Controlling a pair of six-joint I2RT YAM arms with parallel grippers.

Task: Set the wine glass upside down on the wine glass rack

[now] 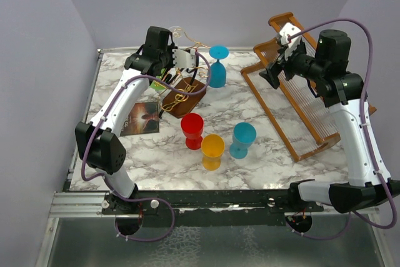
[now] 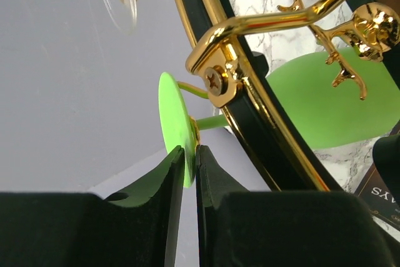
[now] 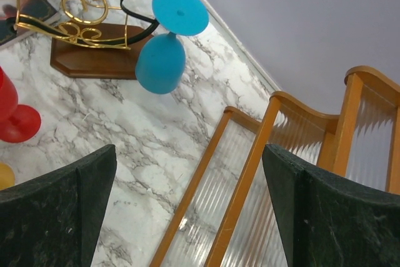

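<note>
- Six glasses are in view: one green, two blue, one red, one yellow and one clear.
- The green wine glass (image 2: 322, 107) is frosted, matte plastic with a thin stem and a flat round foot.
- It is at the wine glass rack (image 1: 182, 96), near the far-left corner of the tabletop (image 1: 275, 162). Its stem passes through the gold wire, with the foot on one side of the black bar and the bowl on the other.
- The left end effector (image 2: 189, 152) pinches the rim of the green foot between its black pads.
- There is one such rack, made of gold scrolls and a black curved bar on a brown wooden base.
- The hanging blue glass (image 1: 217, 67) is on the rack's right end, foot up and bowl down.
- The clear glass (image 1: 177, 31) sits at the rack's far side.
- The red glass (image 1: 192, 130), yellow glass (image 1: 212, 151) and standing blue glass (image 1: 242, 140) are clustered mid-tabletop, toward the near edge.
- One dark card (image 1: 142, 119) lies by the left edge.
- One slatted wooden rack (image 1: 300, 107) lies along the right edge.
- The right end effector (image 3: 187, 161) hangs above it, its fingers spread wide and holding nothing.
</note>
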